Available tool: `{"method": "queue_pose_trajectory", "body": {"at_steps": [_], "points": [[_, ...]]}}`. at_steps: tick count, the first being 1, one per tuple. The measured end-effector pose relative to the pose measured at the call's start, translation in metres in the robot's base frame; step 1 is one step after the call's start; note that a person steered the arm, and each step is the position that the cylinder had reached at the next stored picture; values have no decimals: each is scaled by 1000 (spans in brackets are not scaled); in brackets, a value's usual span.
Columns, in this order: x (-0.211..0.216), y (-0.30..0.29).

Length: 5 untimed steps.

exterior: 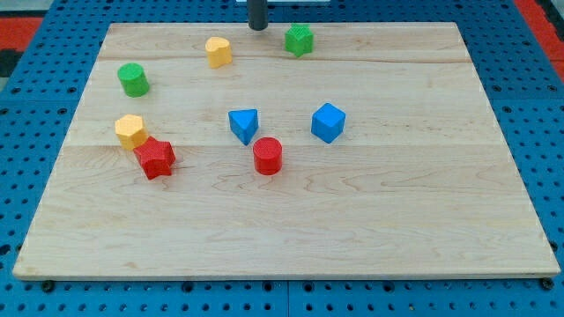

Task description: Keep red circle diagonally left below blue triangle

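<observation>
Red circle (267, 156) sits just below-right of blue triangle (244, 125), w/ my tip (257, 27) well apart at view's top, touching nothing, so it needs a leftward nudge.

Bench (282, 255), centre: red circle (267, 156) just below-right of blue triangle (244, 125); blue cube (328, 122) to its rt. View's left: red star (155, 158) touching left yellow block (130, 131), green circle (133, 79) above. Top: my tip (257, 27) btwn top yellow block (218, 51) & green star (299, 40).

Probably lab: wooden board (291, 220) on blue perforated bench (35, 70).
</observation>
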<state>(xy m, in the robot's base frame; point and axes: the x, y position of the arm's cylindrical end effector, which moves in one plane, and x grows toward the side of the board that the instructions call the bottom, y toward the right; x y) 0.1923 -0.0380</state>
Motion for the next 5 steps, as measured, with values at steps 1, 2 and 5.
{"method": "queue_pose_trajectory", "body": {"at_steps": [1,2,5], "points": [[1,34],[14,45],[10,75]]}}
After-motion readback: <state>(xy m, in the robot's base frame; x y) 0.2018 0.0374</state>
